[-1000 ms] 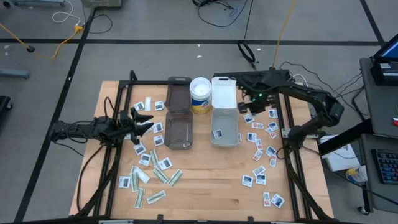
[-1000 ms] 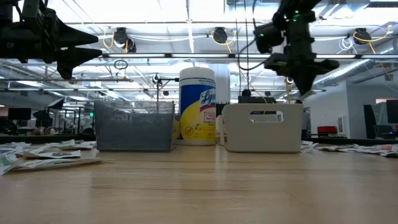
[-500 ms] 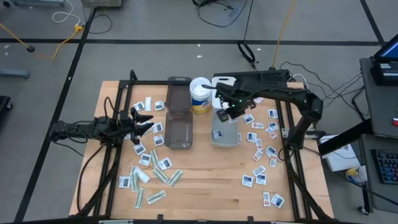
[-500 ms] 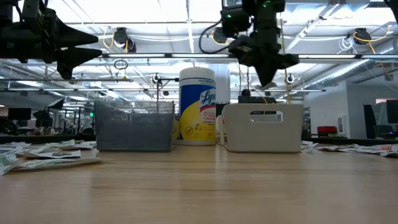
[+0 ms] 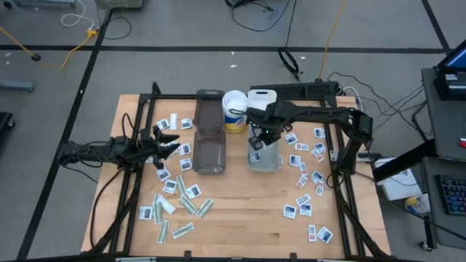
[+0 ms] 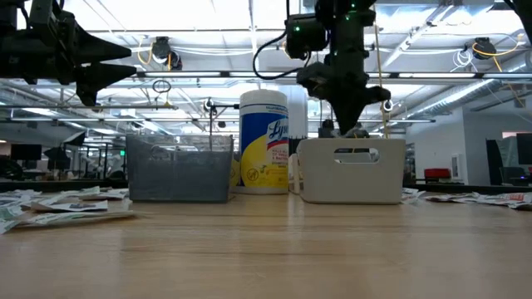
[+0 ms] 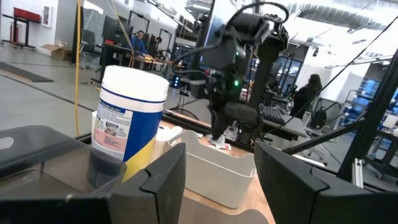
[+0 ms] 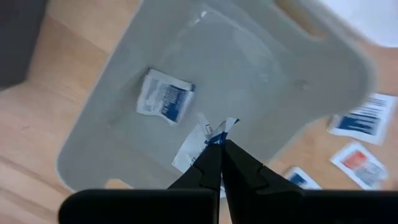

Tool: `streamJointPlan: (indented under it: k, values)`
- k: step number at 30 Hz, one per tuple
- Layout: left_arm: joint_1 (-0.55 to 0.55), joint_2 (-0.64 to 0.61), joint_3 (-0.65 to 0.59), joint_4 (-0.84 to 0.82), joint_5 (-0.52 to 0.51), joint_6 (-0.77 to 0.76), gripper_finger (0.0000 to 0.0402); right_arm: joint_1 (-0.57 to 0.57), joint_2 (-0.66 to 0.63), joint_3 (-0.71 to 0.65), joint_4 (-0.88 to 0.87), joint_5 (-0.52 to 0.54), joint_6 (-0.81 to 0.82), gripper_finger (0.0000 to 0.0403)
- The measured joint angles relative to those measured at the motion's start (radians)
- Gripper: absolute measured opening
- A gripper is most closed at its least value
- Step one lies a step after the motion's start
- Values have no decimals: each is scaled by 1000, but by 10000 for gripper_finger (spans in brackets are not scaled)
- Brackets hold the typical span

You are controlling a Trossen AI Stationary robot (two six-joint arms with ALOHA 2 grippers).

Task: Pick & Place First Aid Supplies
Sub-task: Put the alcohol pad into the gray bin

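Packets: one in the clear bin (image 8: 323, 93), one (image 8: 219, 132) clamped in right gripper (image 8: 217, 144) jaws; left jaws seemingly apart.

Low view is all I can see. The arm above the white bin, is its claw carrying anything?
Observer: Yes. The right claw is shut on a held packet, white with blue print, directly over the white bin.
Operator: Is anything lying in that bin?
Observer: One second packet, also white with blue print, lies flat on its floor.
Operator: And the other arm?
Observer: The left claw hangs open and empty beside the smoky bin, above loose packets on the table.
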Motion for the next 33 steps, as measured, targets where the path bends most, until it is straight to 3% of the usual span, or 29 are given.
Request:
streamJointPlan:
  k: [14,19,33]
  values:
    - [0,0,0,0,0,0,196,66,0,-274,268,21,-25,3]
    - [0,0,0,0,0,0,196,68,0,-305,296,19,-39,18]
    - [0,0,0,0,0,0,196,71,0,-287,312,-32,-119,147]
